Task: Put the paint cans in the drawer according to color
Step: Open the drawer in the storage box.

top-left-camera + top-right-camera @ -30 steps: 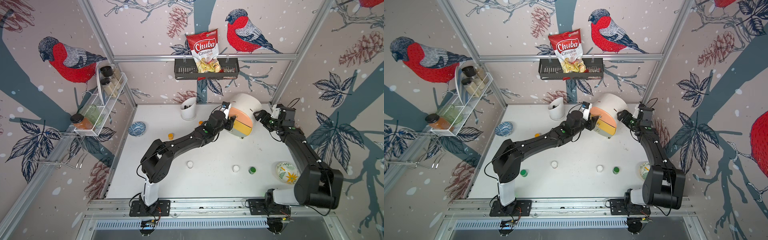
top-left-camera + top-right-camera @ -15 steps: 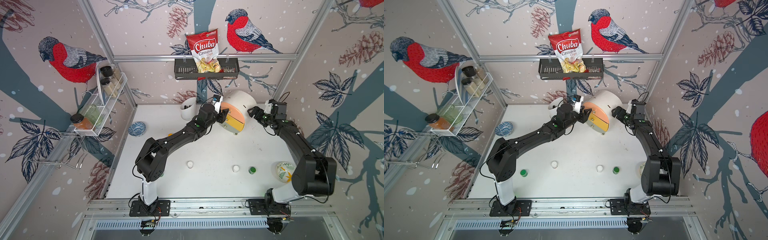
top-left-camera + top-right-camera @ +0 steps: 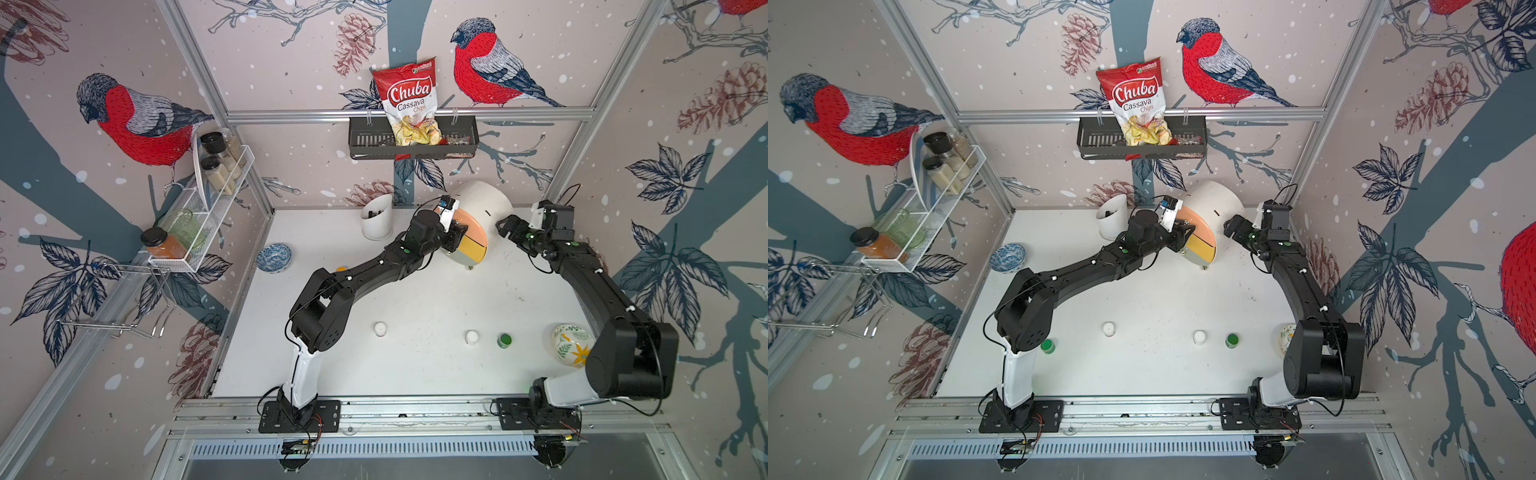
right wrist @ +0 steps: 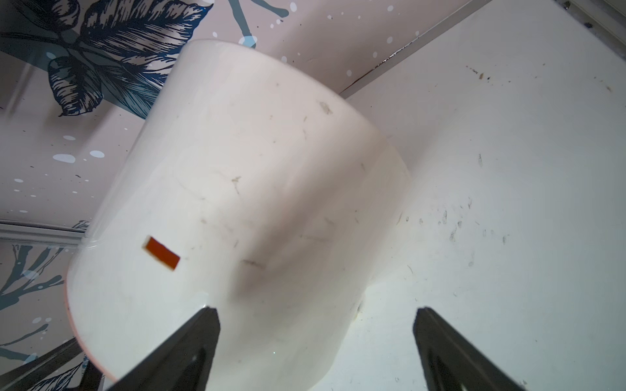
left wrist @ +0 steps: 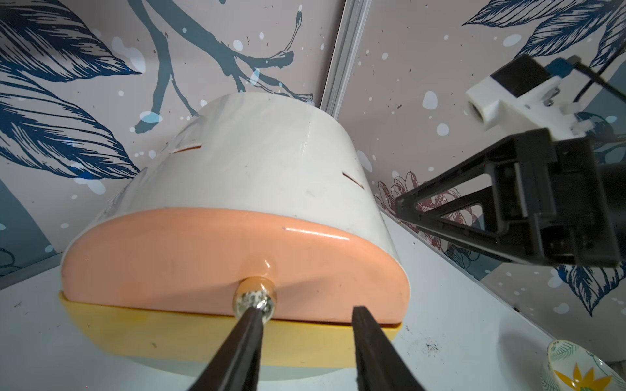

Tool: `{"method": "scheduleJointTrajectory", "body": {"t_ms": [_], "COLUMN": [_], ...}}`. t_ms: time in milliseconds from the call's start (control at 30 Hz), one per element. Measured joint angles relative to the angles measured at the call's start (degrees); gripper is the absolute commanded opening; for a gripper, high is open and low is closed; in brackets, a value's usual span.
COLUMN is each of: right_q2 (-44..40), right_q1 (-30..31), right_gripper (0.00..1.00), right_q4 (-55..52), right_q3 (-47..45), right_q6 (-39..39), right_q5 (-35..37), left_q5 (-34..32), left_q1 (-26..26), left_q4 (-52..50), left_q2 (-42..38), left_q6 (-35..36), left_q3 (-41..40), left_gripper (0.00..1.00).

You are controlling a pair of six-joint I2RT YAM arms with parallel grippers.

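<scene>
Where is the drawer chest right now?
In both top views the drawer stands at the far end of the table, right of the white holder cup, between the left gripper at its peach front and the right gripper.

place: robot test cell | evidence: aluminium frame (image 3: 291, 114), printed bird walls (image 3: 137, 124) (kitchen-style wire rack (image 3: 171, 264))

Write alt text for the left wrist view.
The left gripper is at the peach drawer front of a white barrel-shaped chest, one finger at its metal knob, the other apart beside it. A yellow drawer front sits just under the peach one.
</scene>
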Motion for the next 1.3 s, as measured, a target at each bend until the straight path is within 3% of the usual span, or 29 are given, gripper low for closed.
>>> {"method": "scheduleJointTrajectory", "body": {"t_ms": [1200, 1300], "right_q2": [-4.24, -4.24], "right_q1": [-0.02, -0.02], "right_gripper": [0.98, 0.99], "right_q4": [-1.88, -1.88], "right_q3": [-0.74, -0.79], "right_q6": [0.00, 0.00], "right_q5": [0.94, 0.94], "left_q5": [-3.32, -3.50], "left_q1": [0.02, 0.02], "left_q4": [-1.42, -1.44], "left_q2": [6.49, 6.67], "left_q6": [0.57, 0.37], "left_q3": [6.51, 6.78], "left_gripper": [0.38, 0.31]}}
